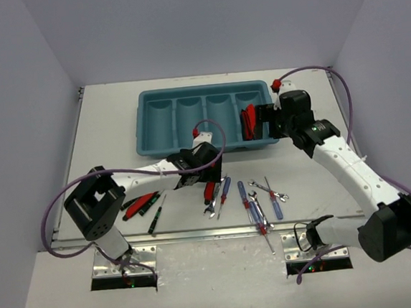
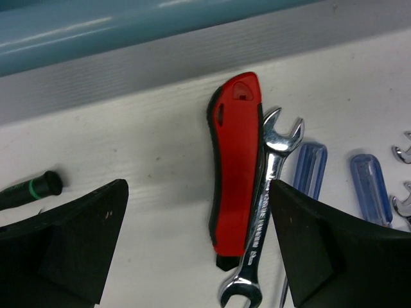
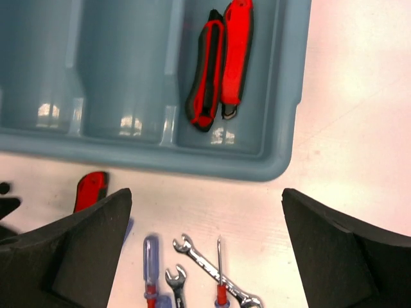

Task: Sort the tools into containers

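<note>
Black fingers [image 2: 70,244] of the left gripper [image 2: 196,218] fill the lower corners of its wrist view. They are spread wide and grip nothing, with tools lying on the surface below them. Beneath everything is the white table [image 1: 103,134], and toward its far side sits the teal tray [image 1: 201,90] with four long compartments side by side. The right gripper [image 3: 207,199] hangs over the tray's right end, just above its near wall, jaws fully apart and empty. Red-and-black utility knives [image 3: 215,64] lie in the tray's rightmost compartment, their handles close together. The remaining tools that show lie on the table on the near side of the tray. A red-handled tool [image 2: 234,167] lies directly under the left gripper, near the middle of the tray's near wall. A silver wrench [image 2: 266,212] touches its edge on the side toward the tray's right end. Just beyond the wrench on that same side are two blue screwdrivers [image 2: 308,170], and more wrenches and screwdrivers are scattered in front of the tray's right half. Another red-and-black pair [image 1: 139,204] lies well apart from the tray, in front of its left end. Beside that pair is a thin black-and-green screwdriver [image 1: 155,214], slightly farther from the tray.
</note>
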Available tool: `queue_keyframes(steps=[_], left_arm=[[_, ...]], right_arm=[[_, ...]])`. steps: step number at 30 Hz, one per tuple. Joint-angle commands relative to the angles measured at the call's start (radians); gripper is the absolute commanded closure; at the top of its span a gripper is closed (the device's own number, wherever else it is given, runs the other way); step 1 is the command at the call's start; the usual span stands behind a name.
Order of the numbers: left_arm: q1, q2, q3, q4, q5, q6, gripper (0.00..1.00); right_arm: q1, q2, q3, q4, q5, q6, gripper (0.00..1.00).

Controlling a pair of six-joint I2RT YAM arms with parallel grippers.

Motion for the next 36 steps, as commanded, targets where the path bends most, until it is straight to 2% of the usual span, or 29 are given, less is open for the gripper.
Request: queue_keyframes(steps=[1,6,11,15,17,19,22,24,31,33,36], left_arm=[[-0.005,0.073,0.066,0.078,0.029,0.010,0.20],[-0.007,0.148,0.086,0.085,0.043,-0.003,0.32],[-0.007,0.175,0.087,0.085,0.034,-0.014,0.52],[-0.007,0.186,0.087,0.080,0.030,-0.016,0.61],[-0.007,0.186,0.083,0.073,0.020,-0.018,0.72],[-0.008,0.180,0.079,0.064,0.015,-0.020,0.78],[-0.009,0.150,0.066,0.040,0.004,-0.033,0.97],[-0.009,0.105,0.049,0.038,0.007,-0.043,1.00],[-0.022,-0.108,-0.010,0.025,0.033,-0.070,1.00],[-0.022,-0.179,-0.027,0.043,0.077,-0.079,1.00],[-0.022,-0.286,-0.046,0.076,0.073,-0.110,1.00]], right_arm=[[0.000,-0.060,-0.058,0.053,-0.075,-0.022,0.01],[0.000,-0.061,-0.063,0.056,-0.107,-0.030,0.01],[0.000,-0.051,-0.077,0.070,-0.128,-0.030,0.01],[0.000,-0.057,-0.083,0.072,-0.130,-0.033,0.01],[0.000,-0.063,-0.086,0.077,-0.128,-0.033,0.01],[0.000,-0.067,-0.092,0.084,-0.149,-0.033,0.01],[0.000,-0.073,-0.099,0.096,-0.196,-0.032,0.01],[0.000,-0.082,-0.108,0.110,-0.233,-0.031,0.01],[0.000,-0.185,-0.185,0.205,-0.443,0.000,0.01],[0.000,-0.242,-0.237,0.261,-0.576,0.042,0.01],[0.000,-0.320,-0.325,0.380,-0.707,0.114,0.02]])
